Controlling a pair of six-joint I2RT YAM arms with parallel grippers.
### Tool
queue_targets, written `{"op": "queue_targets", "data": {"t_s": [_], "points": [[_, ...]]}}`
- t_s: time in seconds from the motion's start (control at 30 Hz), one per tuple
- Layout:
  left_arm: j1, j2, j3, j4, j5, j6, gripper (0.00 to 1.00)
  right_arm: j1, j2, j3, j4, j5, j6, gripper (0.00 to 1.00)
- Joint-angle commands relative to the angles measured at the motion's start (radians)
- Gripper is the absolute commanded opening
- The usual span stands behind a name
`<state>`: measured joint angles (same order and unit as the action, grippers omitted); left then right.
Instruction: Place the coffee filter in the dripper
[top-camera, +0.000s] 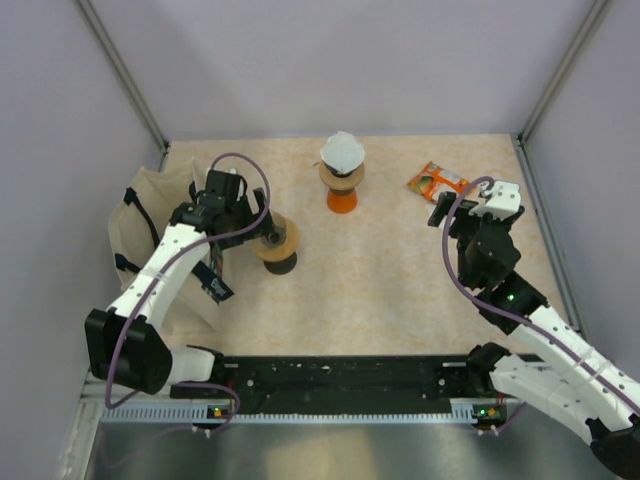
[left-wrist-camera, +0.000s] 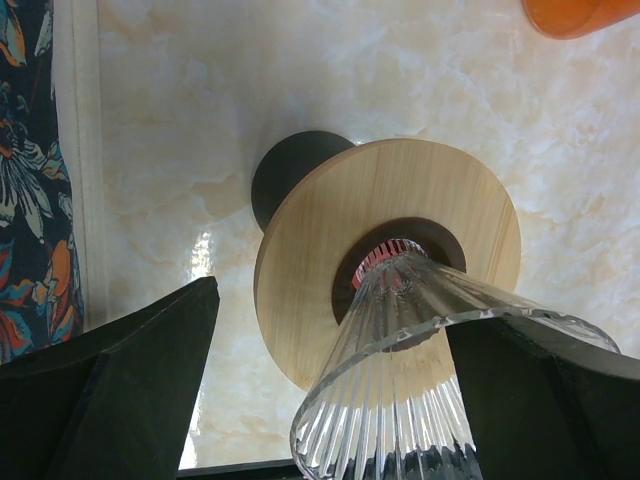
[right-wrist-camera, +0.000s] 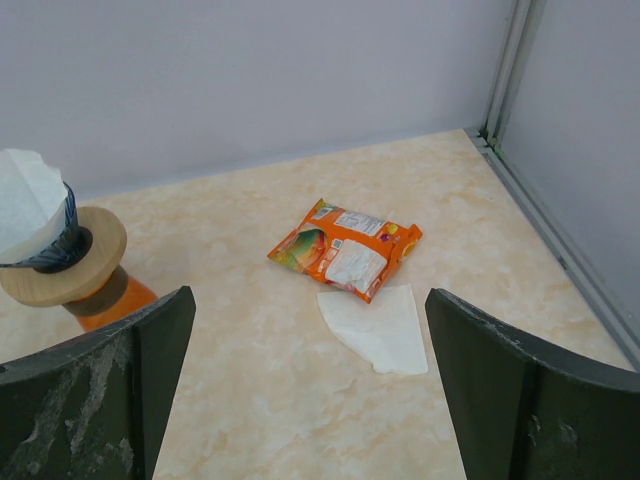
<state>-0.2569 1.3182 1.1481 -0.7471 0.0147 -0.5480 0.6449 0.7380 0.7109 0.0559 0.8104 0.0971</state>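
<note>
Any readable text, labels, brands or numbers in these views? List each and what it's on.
Nothing can be read in any view.
Orange snack packet: print and a white panel, too blurred to read.
Black tag, top view: light marks, too small to read.

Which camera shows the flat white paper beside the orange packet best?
Right wrist view: the paper filter lies flat in plain sight beside the orange packet. The top view shows only the packet; the left wrist view shows neither.
</note>
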Motion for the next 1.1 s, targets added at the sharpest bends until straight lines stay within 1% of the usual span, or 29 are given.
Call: {"op": "queue_targets", "data": {"t_s": [0.0,0.1,0.13,0.3,0.63,1.07], "points": [[-0.004,-0.005,0.050,0.054,0.001,0.005,0.99,-0.002,0.000,-0.007,0.018,-0.007,-0.010,0.99],[-0.005,0.006,0.055,0.051,-0.004,0.000,0.99,-0.002,0.000,-0.005,0.016,-0.007,-0.010,0.99],[-0.004,0.012,0.059,0.048,-0.037,-0.004,0.99,-0.002,-0.003,-0.005,0.016,-0.008,-0.011,0.99],[-0.007,0.038,0.079,0.026,-0.021,0.000,0.99,-0.002,-0.003,-0.010,0.016,-0.011,-0.010,0.99],[-0.012,-0.025,0.064,0.009,-0.027,0.013,0.99,-0.002,-0.008,-0.010,0.018,-0.010,-0.013,0.99],[-0.015,-0.083,0.090,-0.038,-0.041,0.011,0.99,-0.002,-0.020,-0.010,0.018,-0.013,-0.017,0.99]]}}
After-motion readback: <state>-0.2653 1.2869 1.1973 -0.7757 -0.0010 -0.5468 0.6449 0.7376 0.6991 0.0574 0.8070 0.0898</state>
